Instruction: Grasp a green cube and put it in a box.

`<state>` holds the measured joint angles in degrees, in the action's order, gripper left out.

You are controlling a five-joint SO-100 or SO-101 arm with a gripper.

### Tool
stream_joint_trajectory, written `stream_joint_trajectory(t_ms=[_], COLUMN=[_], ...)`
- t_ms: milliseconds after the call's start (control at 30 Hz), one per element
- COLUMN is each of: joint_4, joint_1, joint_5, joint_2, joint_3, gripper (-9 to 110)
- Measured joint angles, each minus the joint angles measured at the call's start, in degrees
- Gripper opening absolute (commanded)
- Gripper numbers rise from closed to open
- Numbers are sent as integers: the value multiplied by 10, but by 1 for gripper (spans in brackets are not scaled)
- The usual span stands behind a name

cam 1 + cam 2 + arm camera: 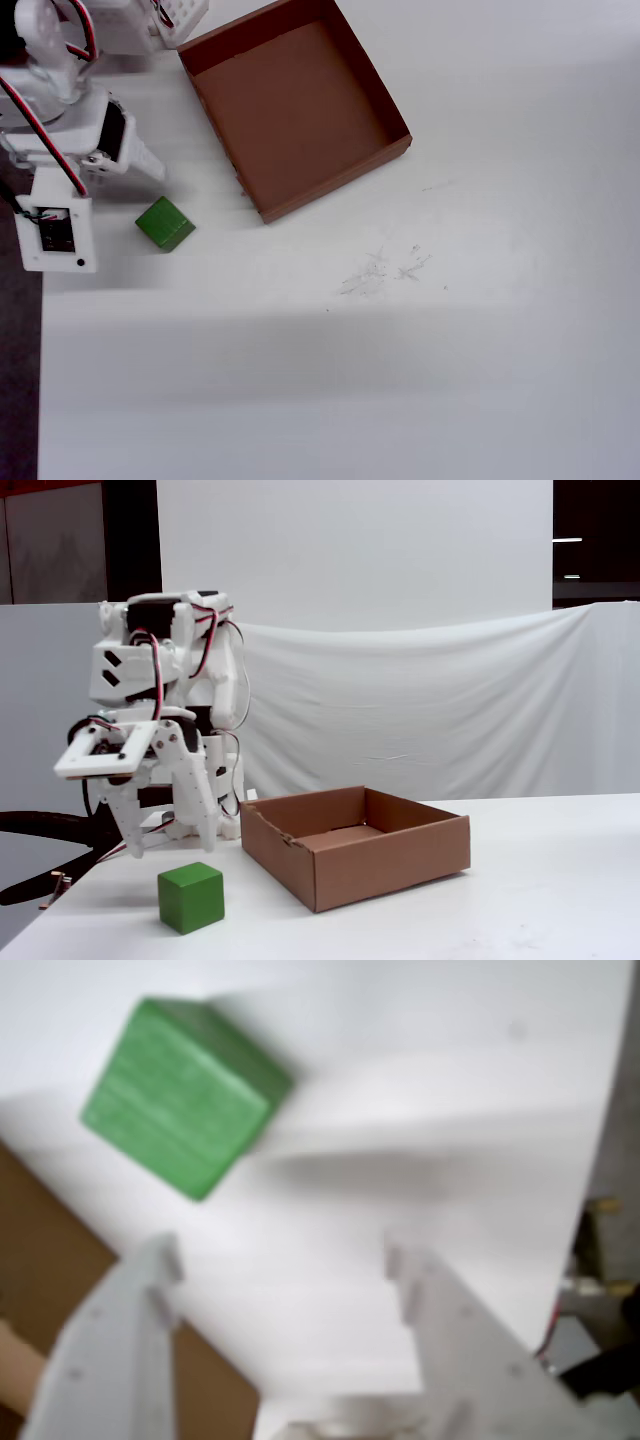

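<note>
The green cube [165,222] rests on the white table, a short way from the near-left corner of the box [295,105] in the overhead view. The box is a shallow brown cardboard tray with nothing inside. My gripper [168,842] hangs open just above the table, slightly behind and above the cube [190,897] in the fixed view. Seen from the wrist, the cube [185,1095] lies at the upper left, ahead of my open gripper [280,1260] and outside its fingers. Nothing is between the white fingers [160,1260]. A brown piece of the box [45,1260] shows at lower left.
The table's left edge [38,380] runs close to the arm, with dark floor beyond it. A small white perforated part [180,12] sits at the top left by the arm's base. Faint scuff marks [385,270] lie mid-table. A white cloth [420,700] hangs behind.
</note>
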<state>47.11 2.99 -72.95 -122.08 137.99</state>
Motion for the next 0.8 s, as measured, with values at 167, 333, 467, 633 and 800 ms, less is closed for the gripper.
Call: stream_joint_trajectory(t_ms=[167,333,467,633,800], joint_4=[2,2,0,-1,-15], joint_1=[-30,-38,-42,-44,-54], joint_5=[-51,-117,-150,-201,-231], joint_2=[56,95,120,147,178], joint_3=[-49,-71,-72,-91,-115], gripper=[30,30,30,30,30])
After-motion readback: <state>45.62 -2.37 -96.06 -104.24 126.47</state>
